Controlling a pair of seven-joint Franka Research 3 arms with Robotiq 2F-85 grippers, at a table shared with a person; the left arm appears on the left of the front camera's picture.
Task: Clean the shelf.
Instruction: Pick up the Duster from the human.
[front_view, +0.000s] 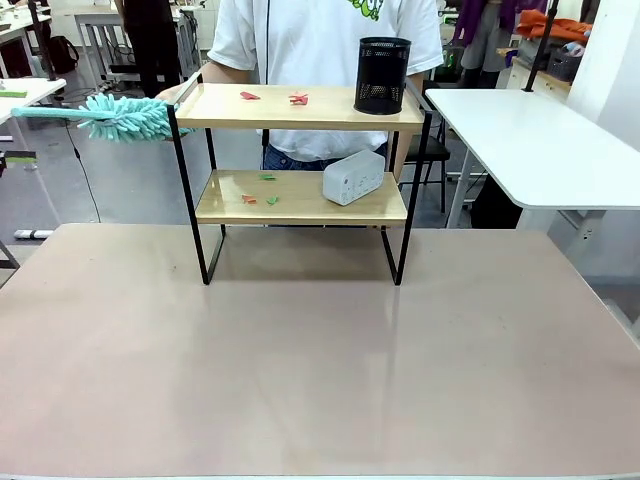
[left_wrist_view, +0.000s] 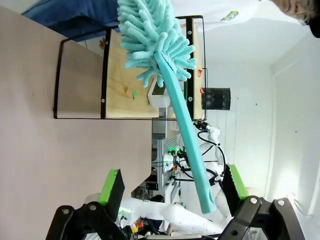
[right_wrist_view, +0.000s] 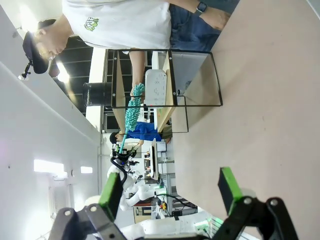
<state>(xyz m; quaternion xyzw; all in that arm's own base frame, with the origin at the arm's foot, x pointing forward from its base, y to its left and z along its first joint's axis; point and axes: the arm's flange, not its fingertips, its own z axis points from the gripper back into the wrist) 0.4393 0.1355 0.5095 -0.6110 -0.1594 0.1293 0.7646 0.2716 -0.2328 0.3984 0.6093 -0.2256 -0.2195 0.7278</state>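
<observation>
The shelf (front_view: 320, 108) stands at the table's far side, with a person in a white shirt behind it. Red paper scraps (front_view: 298, 98) lie on its top board, and green and red scraps (front_view: 268, 177) on the lower board. A teal fluffy duster (front_view: 130, 117) hangs level at the top board's left end, and the person's hand (front_view: 176, 94) is at its head. In the left wrist view the duster's handle (left_wrist_view: 192, 150) ends between the fingers of my left gripper (left_wrist_view: 173, 185), which is open and not clamped on it. My right gripper (right_wrist_view: 169, 186) is open and holds nothing.
A black mesh pen holder (front_view: 383, 75) stands on the top board's right end. A white power strip (front_view: 353, 177) lies on the lower board's right side. The beige table (front_view: 320, 370) stretches bare before the shelf. A white table (front_view: 540, 140) stands at the right.
</observation>
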